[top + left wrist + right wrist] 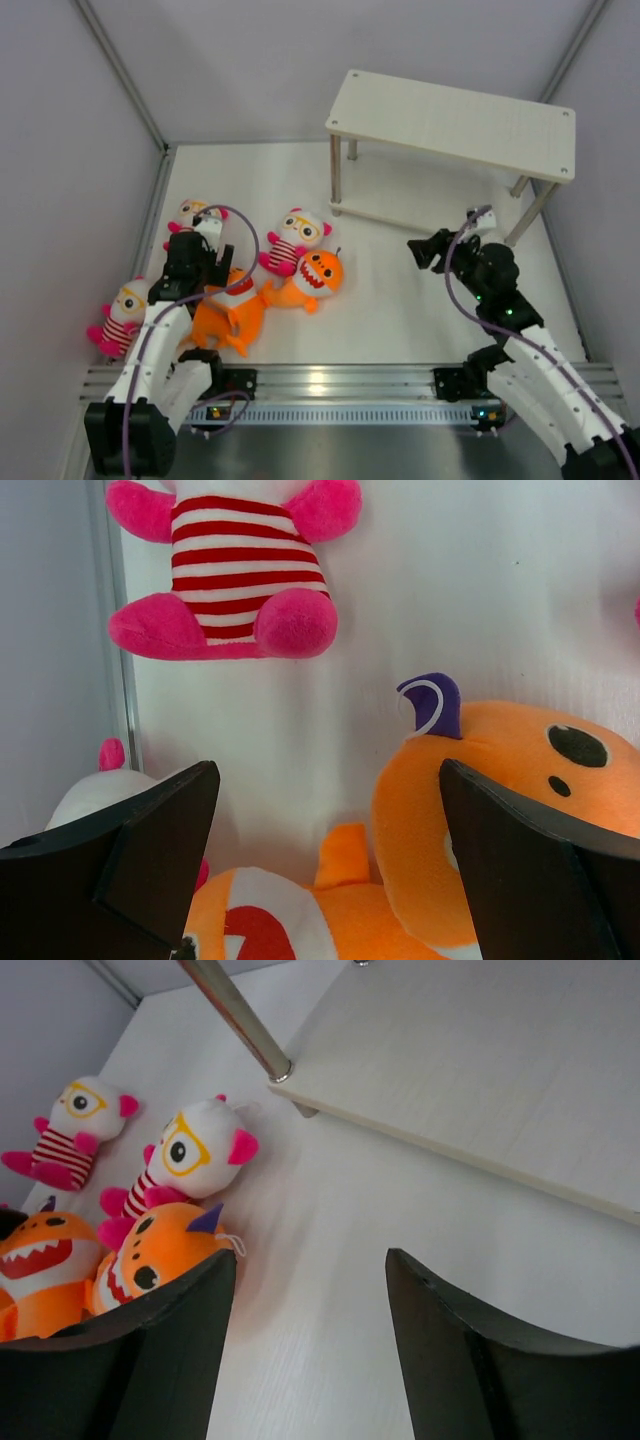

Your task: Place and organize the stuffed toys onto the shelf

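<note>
Orange sharks (pixel 520 780) lie below my left claw (pixel 325 790), spread wide; my right claw (pixel 310 1290) hangs released near the shelf (pixel 480 1060).

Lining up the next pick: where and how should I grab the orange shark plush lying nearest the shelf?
Grip the orange shark plush across its round head, coming straight down from above. It lies face up with the head its bulkiest, most exposed part; its tail end touches the other orange shark, and the white doll in yellow glasses sits against its far side.
</note>
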Robot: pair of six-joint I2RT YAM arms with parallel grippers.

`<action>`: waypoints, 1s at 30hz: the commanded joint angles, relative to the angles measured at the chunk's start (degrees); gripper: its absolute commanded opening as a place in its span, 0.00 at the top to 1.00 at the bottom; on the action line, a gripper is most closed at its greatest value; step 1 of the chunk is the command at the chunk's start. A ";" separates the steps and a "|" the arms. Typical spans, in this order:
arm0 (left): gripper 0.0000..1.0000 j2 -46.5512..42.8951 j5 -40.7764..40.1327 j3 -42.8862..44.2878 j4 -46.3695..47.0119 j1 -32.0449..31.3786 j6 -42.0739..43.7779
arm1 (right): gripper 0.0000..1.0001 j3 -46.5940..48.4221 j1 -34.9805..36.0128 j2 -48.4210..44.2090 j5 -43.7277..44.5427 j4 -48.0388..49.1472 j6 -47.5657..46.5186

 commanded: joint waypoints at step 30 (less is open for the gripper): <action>0.02 1.98 0.33 3.11 -0.86 0.14 0.73 | 0.40 19.69 33.97 56.21 4.85 22.22 -0.87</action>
